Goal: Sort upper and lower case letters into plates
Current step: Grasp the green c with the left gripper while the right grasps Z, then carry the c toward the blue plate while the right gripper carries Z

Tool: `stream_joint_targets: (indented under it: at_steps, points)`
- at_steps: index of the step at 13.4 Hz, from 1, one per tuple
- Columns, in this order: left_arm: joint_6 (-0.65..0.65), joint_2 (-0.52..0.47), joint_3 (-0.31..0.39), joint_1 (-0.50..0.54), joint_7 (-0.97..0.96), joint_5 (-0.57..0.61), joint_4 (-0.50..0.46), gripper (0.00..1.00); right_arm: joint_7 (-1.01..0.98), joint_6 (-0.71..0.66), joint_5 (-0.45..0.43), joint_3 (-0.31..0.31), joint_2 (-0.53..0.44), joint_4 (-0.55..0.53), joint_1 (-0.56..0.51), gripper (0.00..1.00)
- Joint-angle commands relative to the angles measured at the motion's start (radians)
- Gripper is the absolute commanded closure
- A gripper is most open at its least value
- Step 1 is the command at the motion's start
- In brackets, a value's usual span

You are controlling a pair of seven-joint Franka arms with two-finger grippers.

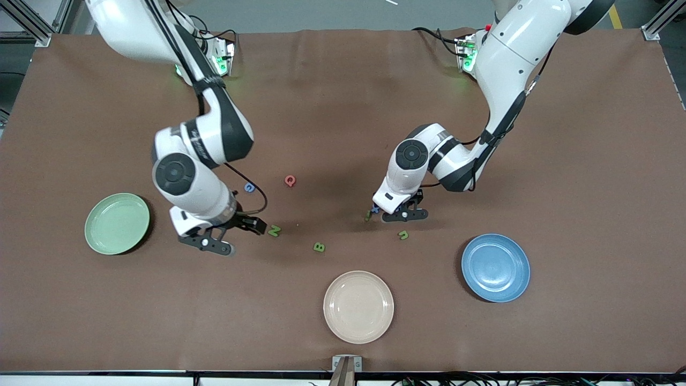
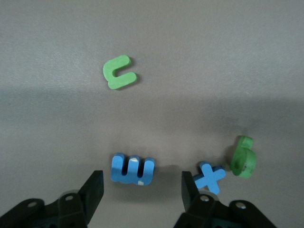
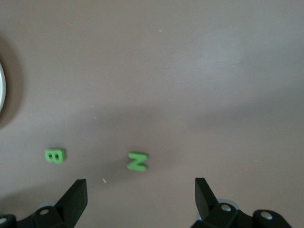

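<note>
Plates, green [image 1: 117,223] and blue [image 1: 496,267], hold nothing; every visible letter lies mid-frame. Left gripper [image 2: 142,190] brackets blue letter [image 2: 132,169], part-closed, ungripped; right gripper [image 3: 141,194] gapes empty.

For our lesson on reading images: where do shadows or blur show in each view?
Front view: soft dark shadows lie under both arms on the brown table. Left wrist view: a shadow band crosses the surface around the blue letter, which looks sharp. Right wrist view: the green N and green B look slightly soft.

Even overhead light, soft shadows
</note>
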Motion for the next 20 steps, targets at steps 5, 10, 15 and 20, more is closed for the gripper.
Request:
stream_joint_targets:
  at_steps: [5,10,15,20]
  points:
    - [0.007,0.022,0.003,0.002,-0.015,0.037,0.011,0.43,0.076,0.115,0.016,-0.01,0.13,0.002,0.034,0.0]
    - [0.0,0.013,0.003,0.023,-0.007,0.039,0.014,0.89,0.076,0.132,0.019,-0.01,0.186,0.005,0.048,0.12]
    - [-0.013,-0.084,0.002,0.198,0.008,0.039,0.033,0.99,0.075,0.141,0.08,-0.009,0.219,0.003,0.071,0.21]
    - [-0.013,-0.049,0.003,0.345,0.158,0.039,0.107,0.97,0.064,0.138,0.082,-0.009,0.226,-0.011,0.068,0.25]
